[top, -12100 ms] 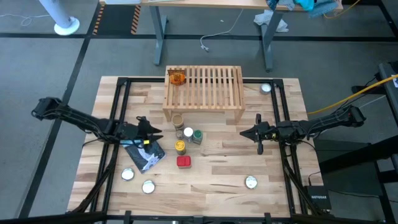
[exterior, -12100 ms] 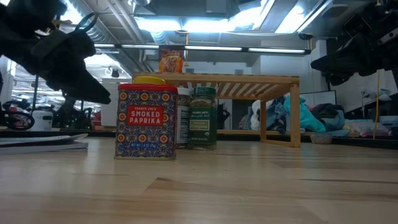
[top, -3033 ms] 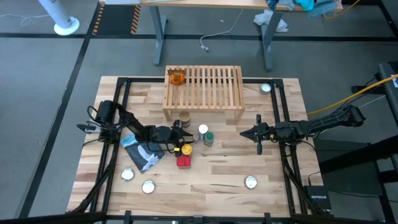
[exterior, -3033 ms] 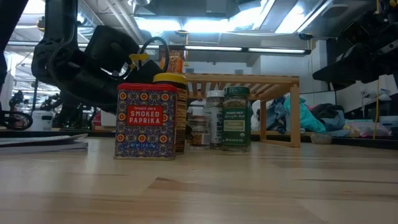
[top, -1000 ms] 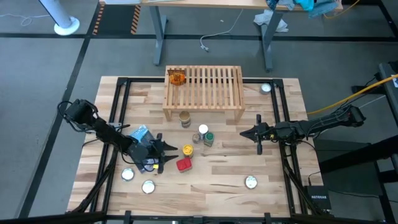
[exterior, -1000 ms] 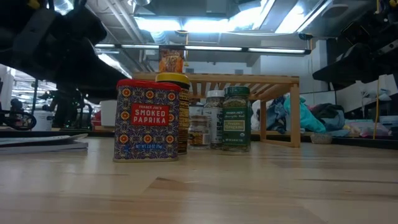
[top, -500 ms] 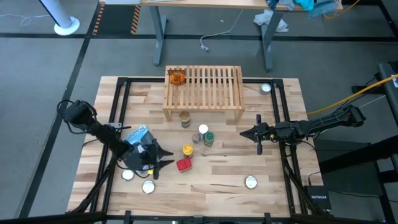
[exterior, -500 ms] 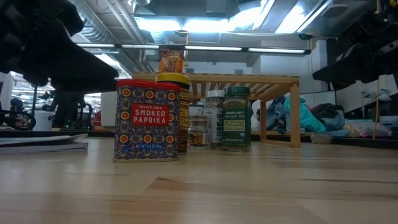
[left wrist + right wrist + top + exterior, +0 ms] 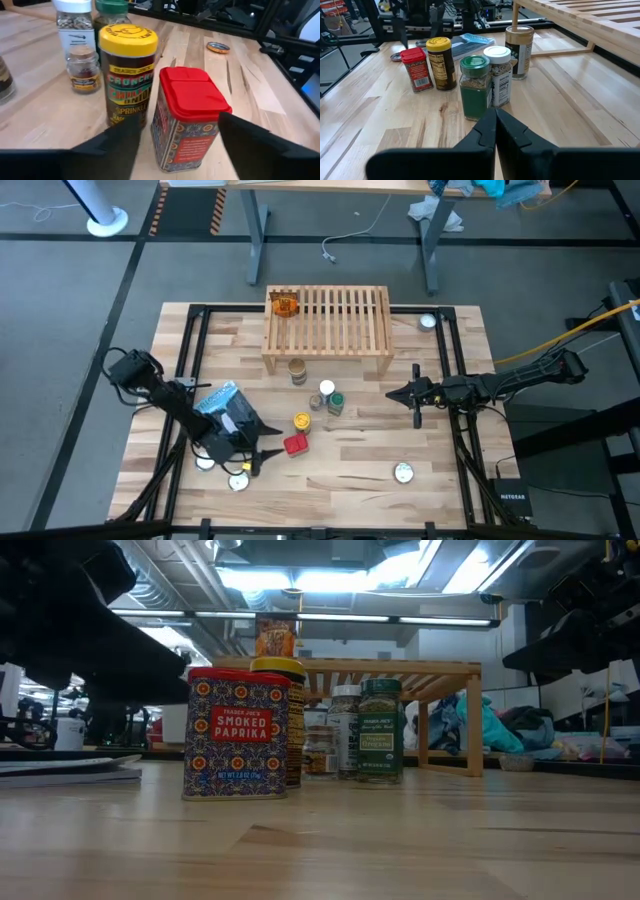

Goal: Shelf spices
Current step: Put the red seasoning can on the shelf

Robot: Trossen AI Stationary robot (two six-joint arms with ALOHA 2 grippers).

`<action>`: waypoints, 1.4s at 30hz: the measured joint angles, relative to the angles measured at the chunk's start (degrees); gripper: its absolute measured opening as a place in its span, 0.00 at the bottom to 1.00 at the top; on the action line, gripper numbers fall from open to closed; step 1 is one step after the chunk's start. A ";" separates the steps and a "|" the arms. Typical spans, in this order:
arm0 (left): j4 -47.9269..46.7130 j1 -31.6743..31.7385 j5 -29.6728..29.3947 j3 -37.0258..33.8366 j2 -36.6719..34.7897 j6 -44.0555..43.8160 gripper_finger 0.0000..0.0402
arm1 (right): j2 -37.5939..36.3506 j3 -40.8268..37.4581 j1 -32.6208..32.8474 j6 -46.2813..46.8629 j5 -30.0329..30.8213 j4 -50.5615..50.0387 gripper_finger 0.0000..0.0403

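The red tin (image 9: 294,444) stands on the table, with the yellow-lidded jar (image 9: 301,421) just beyond it. Farther back stand the white-lidded (image 9: 326,388), green-lidded (image 9: 335,398) and small clear (image 9: 316,402) jars, and the tan-lidded jar (image 9: 296,367) is by the shelf (image 9: 327,325). An orange packet (image 9: 286,305) sits on the shelf's far left corner. My left gripper (image 9: 262,457) is open, low at the tin's left. In the left wrist view the tin (image 9: 187,117) stands just ahead between the two fingers, and no touch shows. My right gripper (image 9: 392,393) waits shut at mid right.
A blue-and-white pouch (image 9: 222,402) lies under my left arm. Silver discs lie at the near left (image 9: 205,463) (image 9: 238,480), near right (image 9: 403,472) and far right (image 9: 427,321). Black frame rails (image 9: 452,360) run along both table sides. Bare wood lies to the right of the jars.
My left gripper has swung toward the table's near edge, staying low, and now points at the red tin from its left. The tin has stayed about where it was, but the jars have shifted a little to the right.
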 joint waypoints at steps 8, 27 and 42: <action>-1.13 -1.48 -2.52 1.86 2.07 -9.11 0.82 | 0.00 0.00 0.00 0.00 0.01 -0.02 0.02; -12.50 0.16 -2.81 8.33 2.44 -13.21 0.83 | 0.00 0.00 0.00 0.00 0.00 -0.02 0.02; -3.65 3.47 -3.45 11.57 12.57 -11.15 0.83 | 0.00 0.00 0.00 0.00 -0.02 -0.02 0.02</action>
